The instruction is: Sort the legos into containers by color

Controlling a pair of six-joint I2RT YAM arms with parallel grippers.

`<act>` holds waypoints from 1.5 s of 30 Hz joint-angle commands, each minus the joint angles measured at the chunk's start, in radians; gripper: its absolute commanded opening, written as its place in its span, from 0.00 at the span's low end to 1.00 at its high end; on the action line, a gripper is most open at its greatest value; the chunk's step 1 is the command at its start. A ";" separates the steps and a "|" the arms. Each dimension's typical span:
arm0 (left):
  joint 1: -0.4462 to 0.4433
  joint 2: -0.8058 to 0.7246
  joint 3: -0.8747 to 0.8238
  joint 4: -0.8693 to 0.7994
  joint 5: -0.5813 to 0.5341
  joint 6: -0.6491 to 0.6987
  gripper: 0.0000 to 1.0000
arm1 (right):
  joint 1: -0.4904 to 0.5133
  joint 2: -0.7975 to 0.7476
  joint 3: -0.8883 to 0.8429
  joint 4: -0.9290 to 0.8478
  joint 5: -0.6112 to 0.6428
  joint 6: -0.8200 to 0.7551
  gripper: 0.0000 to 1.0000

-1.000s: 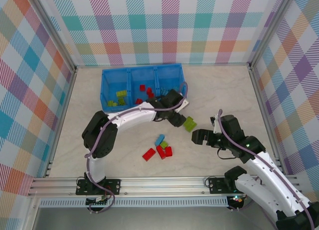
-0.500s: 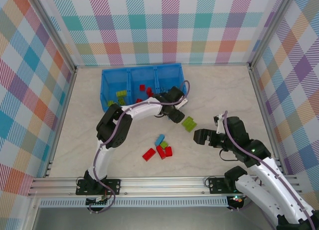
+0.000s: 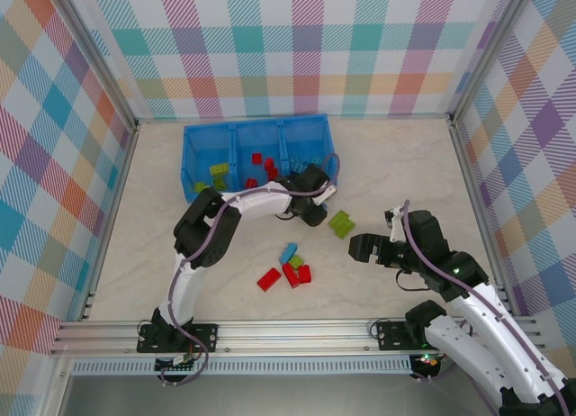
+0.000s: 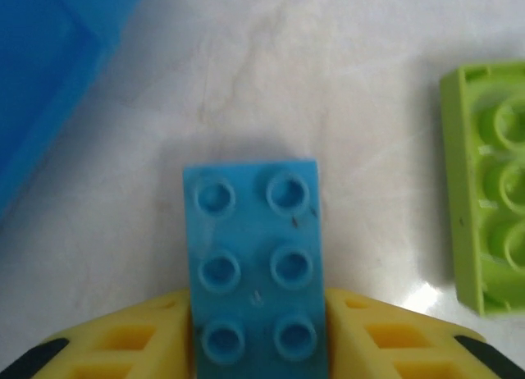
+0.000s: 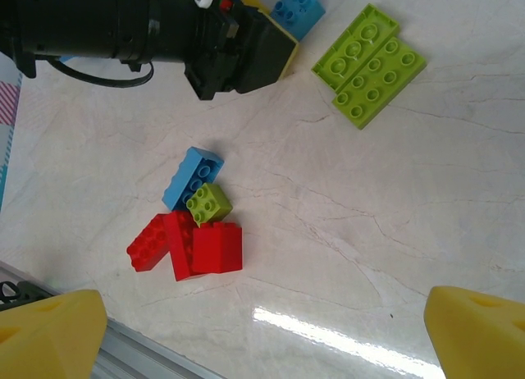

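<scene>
The top view looks steeply down from high above the near edge, covering the whole worktop (image 3: 405, 164). The left wrist view hangs very close over a blue brick (image 4: 254, 264), facing straight down. The right wrist view looks down from farther off. All 3 share the green brick (image 5: 377, 67).

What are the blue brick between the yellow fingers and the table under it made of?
The blue brick: looks like moulded plastic, smooth, slightly glossy, with crisp round studs and faint scuffs. The table: pale, marble-patterned surface, polished enough to show glare; whether stone or a printed laminate, I cannot tell.
</scene>
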 commanded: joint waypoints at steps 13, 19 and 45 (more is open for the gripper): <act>0.013 -0.206 0.153 -0.017 -0.103 -0.123 0.25 | -0.003 0.008 0.017 0.058 -0.077 0.018 1.00; 0.070 -0.012 0.443 -0.075 -0.233 -0.178 0.26 | -0.003 -0.013 0.016 0.045 -0.067 0.027 1.00; -0.107 -0.812 -0.146 -0.017 -0.018 0.100 0.77 | 0.001 0.409 0.075 0.148 0.153 0.125 0.92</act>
